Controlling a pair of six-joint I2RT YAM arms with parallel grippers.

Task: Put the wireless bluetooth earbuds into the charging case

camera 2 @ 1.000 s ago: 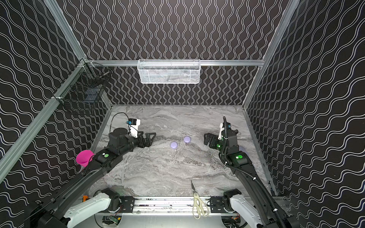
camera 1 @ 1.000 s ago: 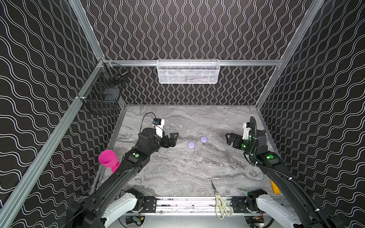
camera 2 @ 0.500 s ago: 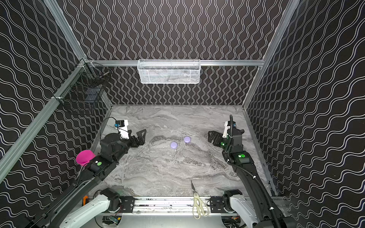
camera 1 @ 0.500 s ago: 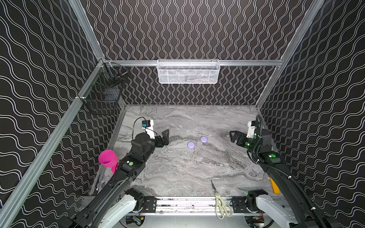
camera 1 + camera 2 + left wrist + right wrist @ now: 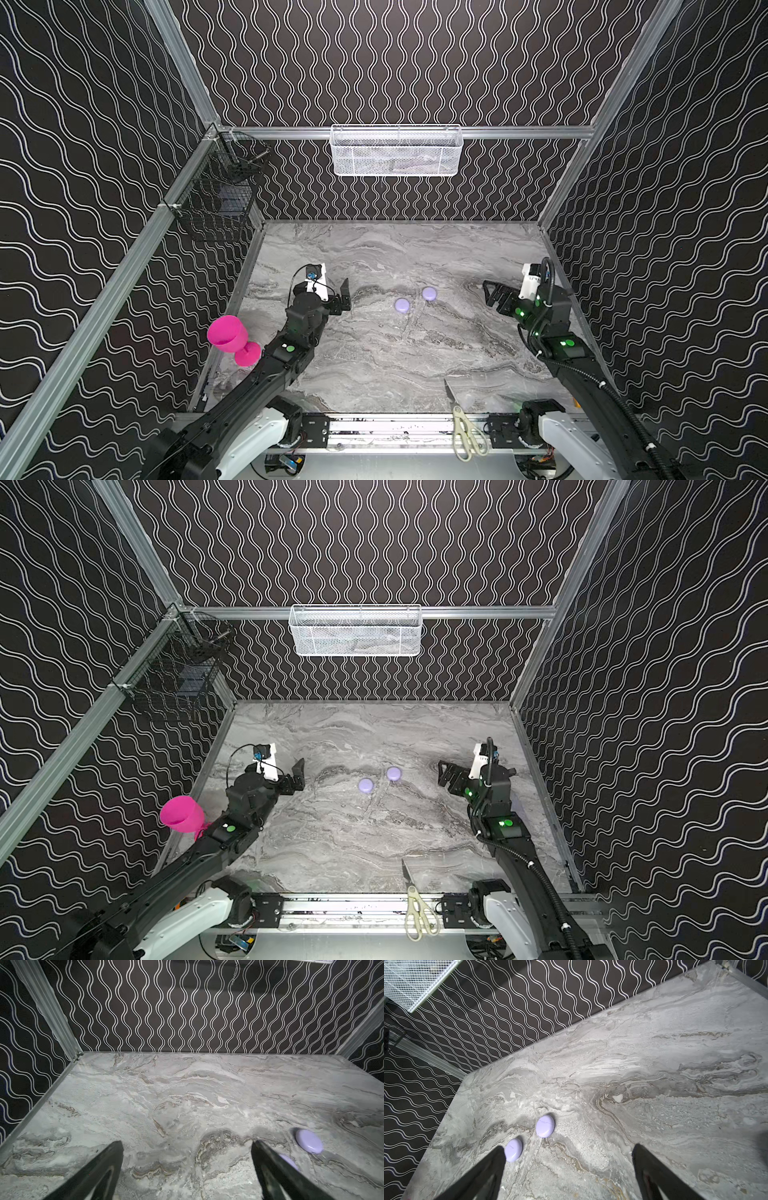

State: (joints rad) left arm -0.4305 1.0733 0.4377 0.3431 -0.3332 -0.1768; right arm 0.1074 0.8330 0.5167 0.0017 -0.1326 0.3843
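Two round lavender charging cases lie closed, side by side, mid-table: one (image 5: pixel 402 305) (image 5: pixel 365 785) nearer, one (image 5: pixel 429 293) (image 5: pixel 393 773) slightly farther right. The earbuds are out of view. My left gripper (image 5: pixel 344 297) (image 5: pixel 298 777) hovers open left of the cases, well apart from them. In the left wrist view its jaws (image 5: pixel 186 1142) frame bare marble, with one case (image 5: pixel 309 1140) beyond a finger. My right gripper (image 5: pixel 492 296) (image 5: pixel 444 773) stands open to their right. The right wrist view shows both cases (image 5: pixel 545 1126) (image 5: pixel 513 1150) ahead of its empty gripper (image 5: pixel 568 1147).
A pink goblet (image 5: pixel 232 340) stands at the left table edge beside the left arm. Scissors (image 5: pixel 461 419) lie on the front rail. A white mesh basket (image 5: pixel 395 149) hangs on the back wall, a black wire basket (image 5: pixel 220 199) on the left wall.
My left gripper has drawn back leftward, away from the cases. The right arm has shifted slightly toward the right wall. Both cases lie where they were.
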